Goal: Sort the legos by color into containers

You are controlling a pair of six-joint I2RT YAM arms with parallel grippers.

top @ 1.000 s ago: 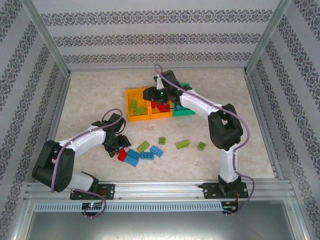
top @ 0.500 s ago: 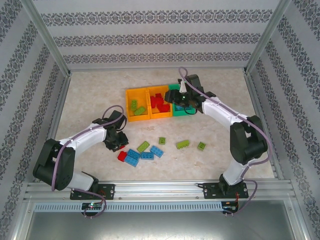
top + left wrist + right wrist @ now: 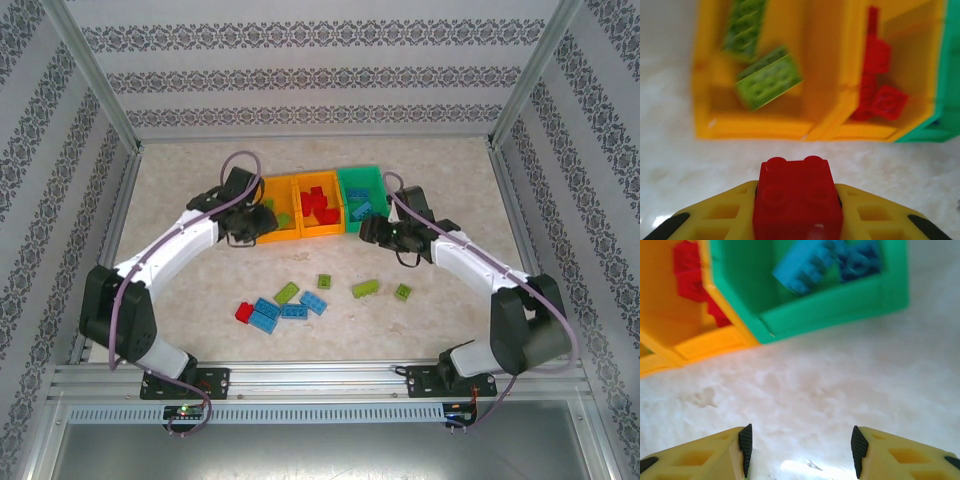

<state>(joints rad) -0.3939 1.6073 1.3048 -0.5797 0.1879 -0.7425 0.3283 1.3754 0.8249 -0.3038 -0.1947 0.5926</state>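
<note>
Legos (image 3: 365, 289) are partly sorted: green and red ones sit in the two orange-yellow bins (image 3: 755, 127) just ahead of your left fingers (image 3: 865, 210), which pinch a red brick (image 3: 797, 200), blue ones in the green bin (image 3: 840, 305) ahead of your spread, empty right fingers (image 3: 700, 455), and mixed loose bricks (image 3: 265, 315) wait on the table (image 3: 350, 340) behind both.

Right pincer (image 3: 801, 450) parted, empty; blue legos (image 3: 807, 269) in green bin (image 3: 840, 305).
</note>
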